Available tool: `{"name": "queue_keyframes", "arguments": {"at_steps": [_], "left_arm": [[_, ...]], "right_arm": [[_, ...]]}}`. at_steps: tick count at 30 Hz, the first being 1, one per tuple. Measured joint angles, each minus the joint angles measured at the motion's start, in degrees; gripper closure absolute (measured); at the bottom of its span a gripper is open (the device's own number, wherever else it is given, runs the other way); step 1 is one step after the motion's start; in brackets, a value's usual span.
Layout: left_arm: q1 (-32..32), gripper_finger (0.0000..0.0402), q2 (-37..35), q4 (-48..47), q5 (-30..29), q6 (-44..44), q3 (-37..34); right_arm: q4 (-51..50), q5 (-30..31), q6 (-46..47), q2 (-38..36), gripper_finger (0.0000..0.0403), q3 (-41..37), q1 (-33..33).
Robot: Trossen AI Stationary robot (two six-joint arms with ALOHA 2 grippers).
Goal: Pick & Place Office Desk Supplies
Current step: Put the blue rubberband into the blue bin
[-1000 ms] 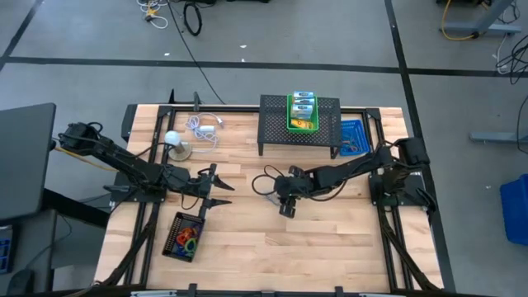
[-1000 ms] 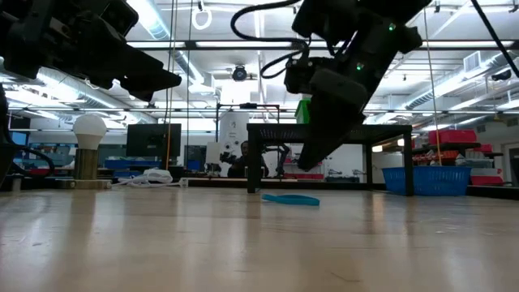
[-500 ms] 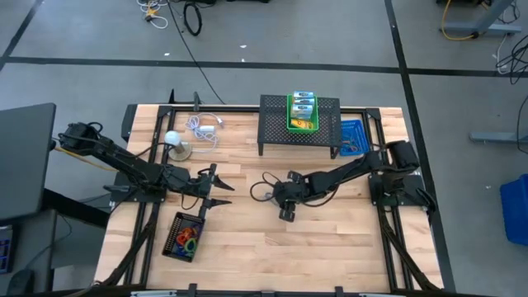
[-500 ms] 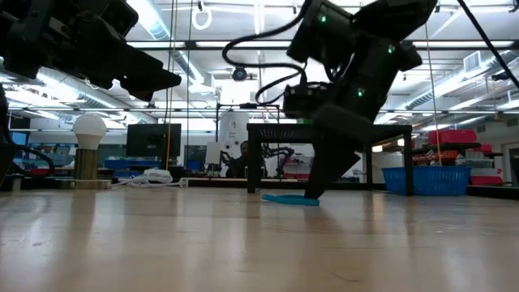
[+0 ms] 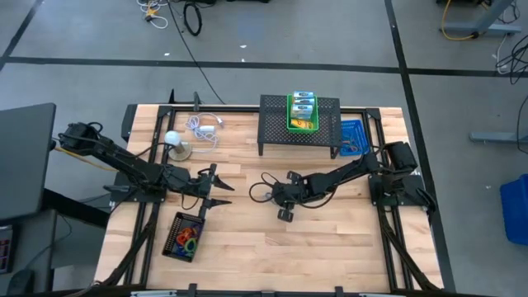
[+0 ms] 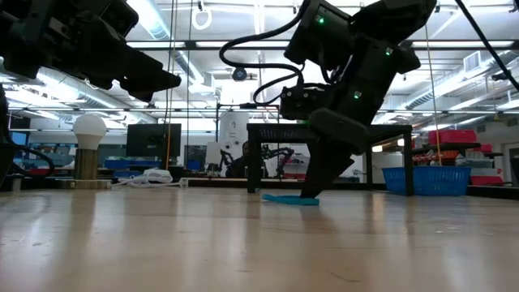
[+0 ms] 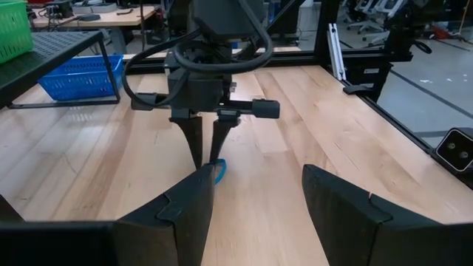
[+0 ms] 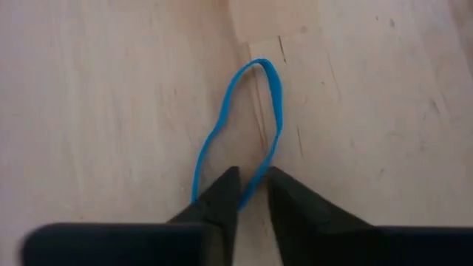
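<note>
From above I see my right gripper (image 5: 281, 204) low over mid-table, the left gripper (image 5: 216, 190) waiting alongside with fingers spread; at table level the blue loop (image 6: 289, 199) lies flat on the wood under the right fingertips; its wrist view shows them nearly closed, straddling one strand.

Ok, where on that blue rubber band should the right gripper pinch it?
Come straight down on the blue rubber band's near end, where the right gripper's narrowly parted fingertips already straddle one strand. It lies flat on the table as a long thin loop, so only a top-down pinch catches it.
</note>
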Motion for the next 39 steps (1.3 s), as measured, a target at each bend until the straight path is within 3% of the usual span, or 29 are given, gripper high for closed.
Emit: {"name": "queue_keyframes", "arguments": {"at_steps": [5,16,32,36,39], "left_arm": [[0.0,0.0189,0.0,-0.1,0.0,0.0,0.0],[0.0,0.0189,0.0,0.0,0.0,0.0,0.0],[0.0,0.0189,0.0,0.6,-0.2,1.2,0.0],[0.0,0.0189,0.0,0.7,-0.1,1.8,0.0],[0.0,0.0189,0.0,0.8,-0.1,2.0,0.0]], "right_arm": [[-0.3,0.2,-0.4,0.2,0.0394,0.0,0.9],[-1.9,1.2,0.5,-3.7,0.0401,-0.5,6.2],[4.6,21.4,-9.7,-14.2,0.0403,-0.4,10.9],[11.2,21.9,-12.7,-16.3,0.0403,-3.3,10.8],[22.7,16.7,-16.7,-18.7,0.0403,-8.3,10.0]]}}
